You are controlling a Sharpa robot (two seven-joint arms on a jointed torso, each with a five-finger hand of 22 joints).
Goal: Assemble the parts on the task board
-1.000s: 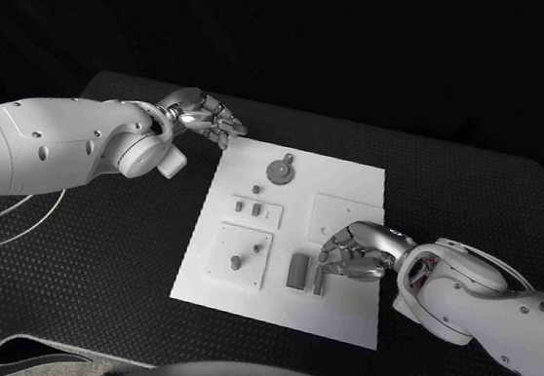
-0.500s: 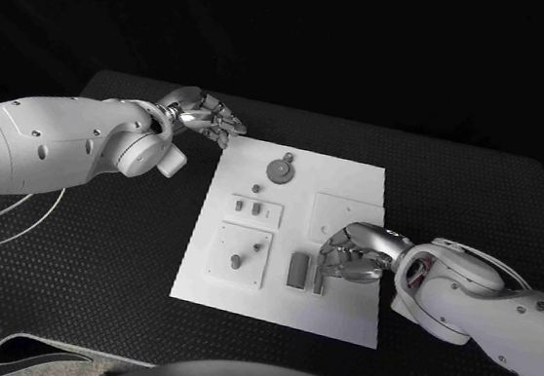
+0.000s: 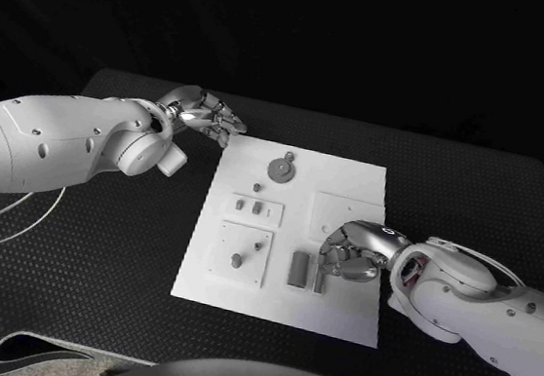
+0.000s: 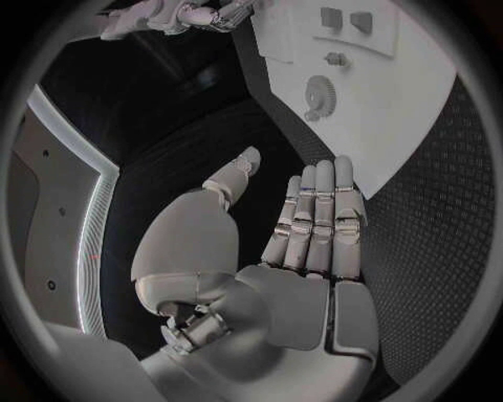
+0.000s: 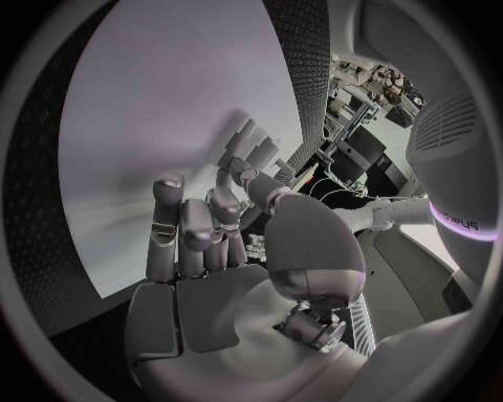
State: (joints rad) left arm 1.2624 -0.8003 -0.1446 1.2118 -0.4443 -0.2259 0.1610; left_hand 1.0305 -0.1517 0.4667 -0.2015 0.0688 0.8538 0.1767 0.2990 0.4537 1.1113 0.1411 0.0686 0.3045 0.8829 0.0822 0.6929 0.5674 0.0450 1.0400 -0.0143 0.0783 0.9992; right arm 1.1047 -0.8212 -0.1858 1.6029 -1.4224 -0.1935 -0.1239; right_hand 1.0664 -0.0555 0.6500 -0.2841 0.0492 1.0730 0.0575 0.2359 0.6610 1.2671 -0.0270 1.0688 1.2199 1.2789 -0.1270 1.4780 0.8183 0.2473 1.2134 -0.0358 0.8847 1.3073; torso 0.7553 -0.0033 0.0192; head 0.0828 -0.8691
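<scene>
table: black, textured mat surface [image 3: 495, 218], spanned most of the head view
cable: thin white [image 3: 9, 226], looped over the table's left edge
backdrop: dark

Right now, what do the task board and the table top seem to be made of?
Task board: smooth matte white sheet, probably plastic; flat, even, with no glare. Table: black with a fine dotted texture, likely a rubbery or woven mat, though I can't be sure.
</scene>
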